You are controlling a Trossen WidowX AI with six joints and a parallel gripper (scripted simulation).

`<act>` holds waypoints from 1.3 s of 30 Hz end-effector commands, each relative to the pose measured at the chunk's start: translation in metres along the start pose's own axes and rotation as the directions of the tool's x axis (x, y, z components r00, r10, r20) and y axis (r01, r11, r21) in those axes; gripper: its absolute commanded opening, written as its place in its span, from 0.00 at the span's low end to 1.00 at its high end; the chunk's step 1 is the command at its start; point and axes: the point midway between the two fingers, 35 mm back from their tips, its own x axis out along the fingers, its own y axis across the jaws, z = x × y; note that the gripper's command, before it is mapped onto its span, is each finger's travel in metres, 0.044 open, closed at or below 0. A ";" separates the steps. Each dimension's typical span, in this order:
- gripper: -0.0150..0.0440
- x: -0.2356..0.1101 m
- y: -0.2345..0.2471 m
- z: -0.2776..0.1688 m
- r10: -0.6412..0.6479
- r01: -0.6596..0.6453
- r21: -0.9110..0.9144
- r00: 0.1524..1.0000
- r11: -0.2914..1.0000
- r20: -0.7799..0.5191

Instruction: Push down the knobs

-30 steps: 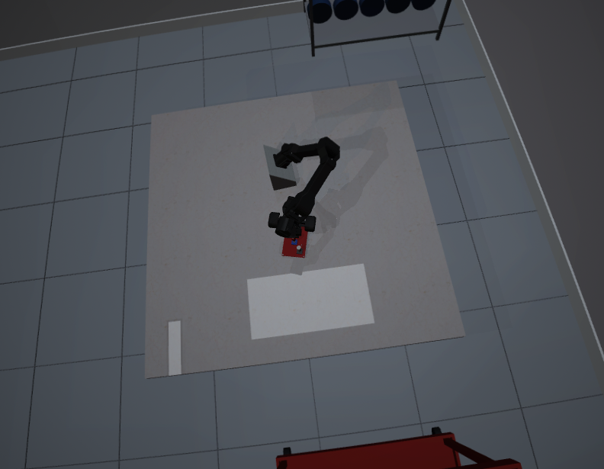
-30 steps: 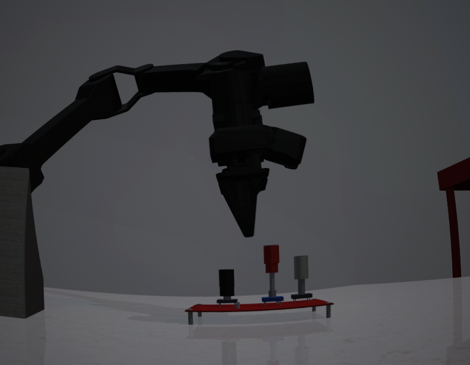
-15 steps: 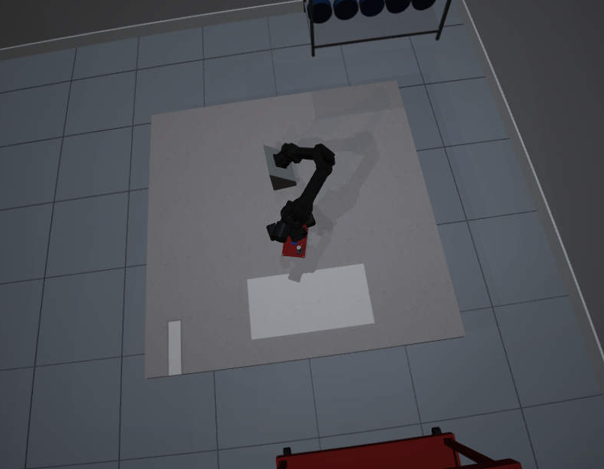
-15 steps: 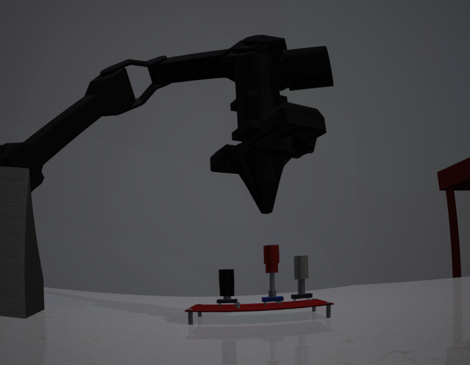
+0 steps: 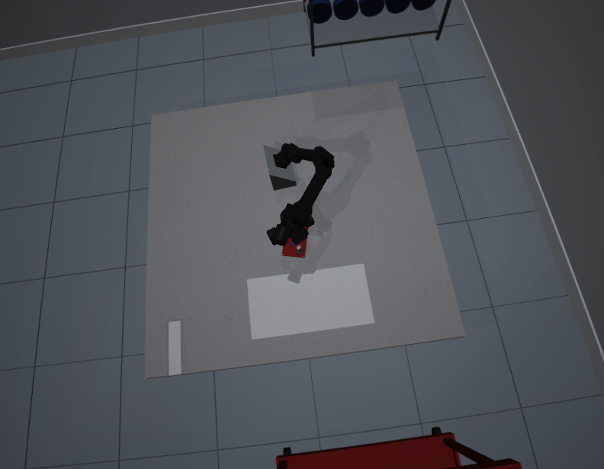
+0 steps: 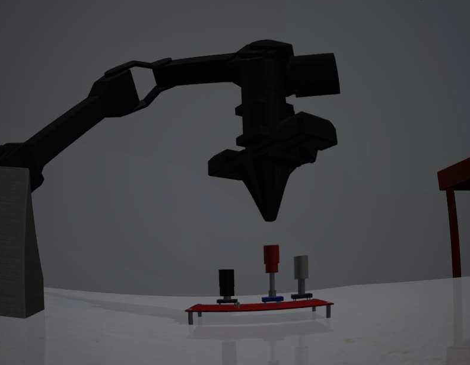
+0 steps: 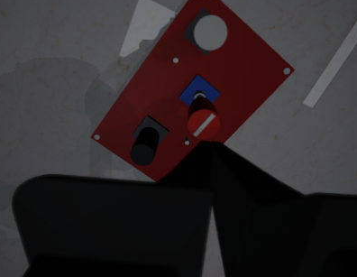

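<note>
The red circuit board [image 5: 289,253] [image 6: 251,307] [image 7: 246,62] stands on short legs. The red knob [image 6: 271,254] [image 7: 204,124] sits high above the blue potentiometer [image 6: 271,299] [image 7: 197,82], with a long bare shaft below it. The black knob [image 6: 226,282] [image 7: 142,154] sits low, with a short grey piece visible between it and its dark potentiometer [image 6: 226,301]. The grey knob [image 6: 301,267] [image 7: 210,32] stands above a dark potentiometer [image 6: 301,295] with a grey neck visible. My gripper [image 6: 270,220] [image 7: 208,151] is shut and empty, its tips a little above the red knob, not touching it.
The arm's wedge-shaped base [image 5: 283,181] [image 6: 9,239] stands to one side of the board on the table [image 5: 208,203]. A rack with several blue round items [image 5: 371,3] and a red cart [image 5: 370,451] stand off the table. Small pins [image 7: 176,60] rise from the board.
</note>
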 end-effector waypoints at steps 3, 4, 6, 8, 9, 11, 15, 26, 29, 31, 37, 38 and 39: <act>0.25 0.006 0.001 0.000 0.003 -0.003 0.001 1.000 1.000 0.002; 0.25 0.006 0.000 0.000 0.003 -0.003 0.001 1.000 1.000 0.002; 0.25 0.008 0.000 0.000 0.003 -0.003 0.001 1.000 1.000 0.002; 0.25 0.012 0.000 0.001 0.003 -0.003 0.001 1.000 1.000 0.002; 0.25 0.013 0.000 0.001 0.003 -0.003 0.001 1.000 1.000 0.002; 0.25 0.017 0.000 0.001 0.003 -0.003 0.001 1.000 1.000 0.002; 0.25 0.023 0.001 0.001 0.003 -0.003 0.001 1.000 1.000 0.002; 0.25 0.025 0.001 0.000 0.003 -0.003 0.001 1.000 1.000 0.002; 0.25 0.025 0.001 0.000 0.003 -0.003 0.001 1.000 1.000 0.002; 0.25 0.026 0.001 0.000 0.003 -0.003 0.001 1.000 1.000 0.002; 0.25 0.027 0.001 0.000 0.003 -0.003 0.001 1.000 1.000 0.002; 0.25 0.028 0.001 0.000 0.003 -0.003 0.001 1.000 1.000 0.002; 0.25 0.028 0.001 0.000 0.003 -0.003 0.001 1.000 1.000 0.002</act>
